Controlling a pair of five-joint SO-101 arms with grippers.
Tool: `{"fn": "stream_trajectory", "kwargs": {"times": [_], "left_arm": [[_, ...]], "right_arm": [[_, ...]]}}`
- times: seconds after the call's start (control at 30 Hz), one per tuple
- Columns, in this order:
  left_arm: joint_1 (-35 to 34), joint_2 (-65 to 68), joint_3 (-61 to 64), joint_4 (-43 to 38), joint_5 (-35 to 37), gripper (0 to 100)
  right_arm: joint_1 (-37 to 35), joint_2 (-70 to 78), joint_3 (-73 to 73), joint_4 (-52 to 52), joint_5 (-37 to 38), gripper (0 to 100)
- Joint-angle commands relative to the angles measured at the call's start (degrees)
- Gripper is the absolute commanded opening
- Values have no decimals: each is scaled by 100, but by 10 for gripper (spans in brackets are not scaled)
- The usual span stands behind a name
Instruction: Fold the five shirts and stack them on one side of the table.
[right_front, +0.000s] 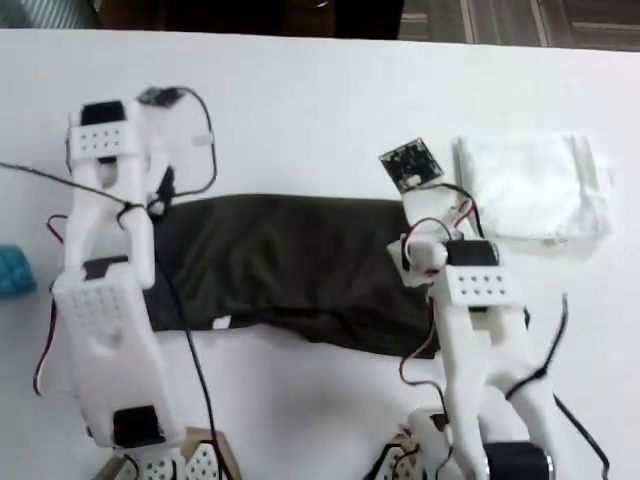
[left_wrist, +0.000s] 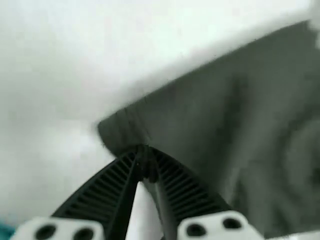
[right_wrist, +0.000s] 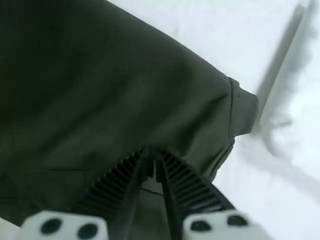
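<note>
Here, the left gripper (left_wrist: 142, 152) is pinched tight on the dark shirt (right_front: 290, 265) at its nine o'clock end. The shirt lies spread in the middle of the white table (right_front: 300, 100). The right gripper (right_wrist: 151, 152) is pinched tight on its three o'clock end. A folded white shirt (right_front: 535, 185) sits near it, at the table's two o'clock.

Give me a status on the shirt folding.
Done: one white folded shirt lies at the right of the table. In hand: the dark shirt, with the left claw and right claw each shut on one end. Left: finish that fold, stack it, then fold the rest.
</note>
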Motion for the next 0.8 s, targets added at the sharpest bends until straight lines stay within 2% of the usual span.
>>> {"fn": "stream_trajectory", "kwargs": {"times": [0.0, 0.17, 0.4, 0.6, 0.77], "left_arm": [[-88, 316, -75, -396, 26, 27], [-475, 519, -75, -1169, 18, 27], [-862, 677, -743, -1389, 26, 27], [-756, 1178, -1719, -826, -26, 27], [-659, 1556, -2738, 53, -26, 27]], "right_arm": [[-22, 558, -141, -505, -18, 20], [-22, 1490, -220, -1138, -9, 20], [-22, 2651, -1407, -778, -26, 20], [-224, 3442, -2646, -48, -26, 20], [-303, 3336, -2892, 470, -35, 21]]}}
